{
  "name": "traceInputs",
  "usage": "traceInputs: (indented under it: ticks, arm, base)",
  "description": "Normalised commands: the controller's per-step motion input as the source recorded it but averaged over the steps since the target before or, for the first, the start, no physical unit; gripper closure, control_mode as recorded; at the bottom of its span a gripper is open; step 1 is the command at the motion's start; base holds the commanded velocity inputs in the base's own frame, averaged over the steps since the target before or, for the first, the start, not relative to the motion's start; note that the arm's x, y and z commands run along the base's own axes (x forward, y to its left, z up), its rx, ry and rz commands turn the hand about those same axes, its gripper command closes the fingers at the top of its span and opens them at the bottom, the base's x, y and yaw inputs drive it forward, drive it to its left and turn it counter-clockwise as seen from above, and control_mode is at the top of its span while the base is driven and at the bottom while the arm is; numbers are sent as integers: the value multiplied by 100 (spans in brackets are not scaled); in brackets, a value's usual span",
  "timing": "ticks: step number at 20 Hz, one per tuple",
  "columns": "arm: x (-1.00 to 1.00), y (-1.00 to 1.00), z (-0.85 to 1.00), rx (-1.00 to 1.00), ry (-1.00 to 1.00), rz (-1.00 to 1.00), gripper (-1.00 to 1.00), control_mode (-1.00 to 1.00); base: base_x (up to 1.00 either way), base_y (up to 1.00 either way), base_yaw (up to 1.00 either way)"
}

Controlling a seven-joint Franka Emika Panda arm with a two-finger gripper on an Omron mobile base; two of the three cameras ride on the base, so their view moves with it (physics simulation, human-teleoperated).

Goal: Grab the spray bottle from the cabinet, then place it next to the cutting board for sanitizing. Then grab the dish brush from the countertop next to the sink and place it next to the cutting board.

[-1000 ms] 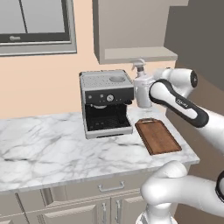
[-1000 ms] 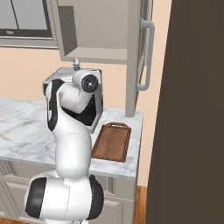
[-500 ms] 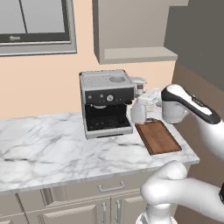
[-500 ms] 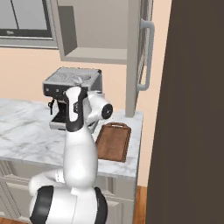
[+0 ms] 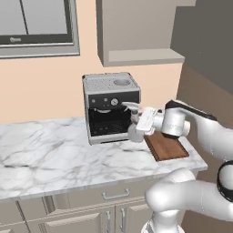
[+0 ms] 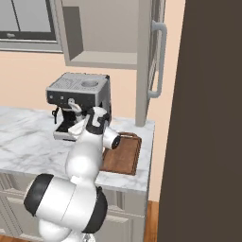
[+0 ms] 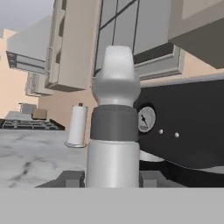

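- Spray bottle (image 5: pixel 135 125) is clamped between the two fingers of the gripper (image 5: pixel 142 123), just left of the cutting board (image 5: pixel 165 145) and directly in front of the coffee machine (image 5: pixel 111 107). In the hand view the bottle (image 7: pixel 114 127) rises upright between the finger tips, jaws part-closed against its upper body.
- Step in hand, as judged: setting the bottle down on the countertop (image 5: pixel 54 154) next to the board. The dish brush step is not yet done.
- Whether the bottle base already touches the marble cannot be told from the left base view; it appears at or just above the surface.
- To place well: keep the bottle vertical, lower until the base seats flat on bare marble, then open the jaws fully before withdrawing. A tall slim bottle will likely tip if released while tilted or dragged by one finger.
- Retreat is best made straight back along the gripper axis, toward the right and near side, so neither finger brushes the bottle.
- Edges: the board's raised rim lies just to the right; the base should land wholly on marble, not half on the rim.
- Far side: the coffee machine front and its spout (image 5: pixel 129 106) stand close behind the bottle head, leaving little room.
- Open room: bare marble extends to the left and toward the near edge. The cabinet (image 6: pixel 101 33) hangs well above, its door (image 6: pixel 151 52) open, as the right base view shows.
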Motion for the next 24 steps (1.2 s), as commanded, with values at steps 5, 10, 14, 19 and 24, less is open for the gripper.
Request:
traceInputs:
  ticks: [5,10,14,19,24]
  arm:
    - [35,-4,-28,-5,4,20,100,-100]
    - [36,-3,-39,1,6,21,100,-100]
    - [23,-2,-48,2,0,20,100,-100]
    - [12,-1,-49,1,0,16,100,-100]
    - [0,-2,-46,1,0,13,100,-100]
  base:
    - [0,0,0]
    - [0,0,0]
    - [0,0,0]
    - [0,0,0]
    - [0,0,0]
